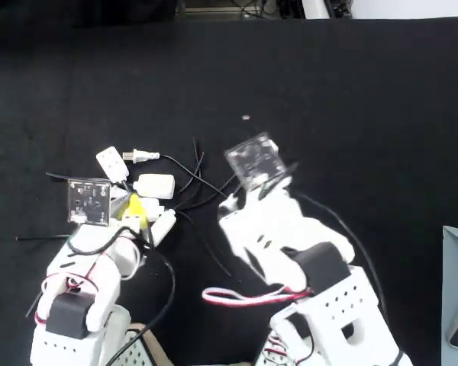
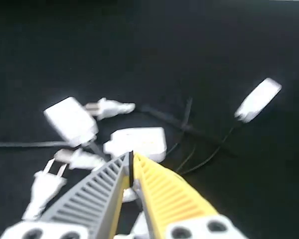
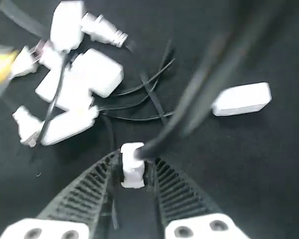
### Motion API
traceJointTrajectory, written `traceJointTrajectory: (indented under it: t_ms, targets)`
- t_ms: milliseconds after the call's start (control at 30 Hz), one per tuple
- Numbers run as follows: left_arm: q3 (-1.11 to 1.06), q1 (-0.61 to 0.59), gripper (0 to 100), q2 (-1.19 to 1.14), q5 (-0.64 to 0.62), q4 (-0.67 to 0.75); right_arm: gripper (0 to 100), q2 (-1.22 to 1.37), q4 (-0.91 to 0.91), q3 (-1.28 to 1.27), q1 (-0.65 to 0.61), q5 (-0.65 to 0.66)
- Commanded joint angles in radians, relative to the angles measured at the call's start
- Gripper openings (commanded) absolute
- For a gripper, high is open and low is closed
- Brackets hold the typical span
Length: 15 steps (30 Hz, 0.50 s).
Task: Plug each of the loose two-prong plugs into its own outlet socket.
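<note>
the right end effector [image 3: 133, 160] is clamped on a white two-prong plug [image 3: 133, 178], whose black cord [image 3: 189, 102] trails ahead. the left end effector [image 2: 131, 160] is pinched narrow with its tips together, just behind a white outlet socket [image 2: 137, 141] among the clustered pieces on the black surface [image 2: 229, 45].

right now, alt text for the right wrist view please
The right gripper is shut on a small white plug with a black cord. Beyond it on the black table lies a cluster of white plugs and socket blocks among thin black wires; one white block sits apart.
</note>
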<state>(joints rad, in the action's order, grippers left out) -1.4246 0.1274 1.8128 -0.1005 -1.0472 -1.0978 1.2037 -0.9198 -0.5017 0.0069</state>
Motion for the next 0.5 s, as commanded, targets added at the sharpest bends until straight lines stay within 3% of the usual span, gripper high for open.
traceJointTrajectory:
  t_ms: [0,200,367,467]
  targets:
    - [0.028,-0.044,3,0.000,0.157,-0.038,1.2,0.002,-0.117,-0.074,0.080,-0.011]
    - [0.001,-0.038,3,-0.003,0.327,-0.044,1.2,0.002,-0.252,-0.197,0.132,-0.011]
    - [0.004,-0.042,14,-0.020,0.348,-0.044,1.2,0.002,-0.284,-0.240,0.137,-0.048]
    - [0.031,-0.036,15,-0.092,0.353,-0.037,1.2,0.002,-0.282,-0.245,0.137,-0.057]
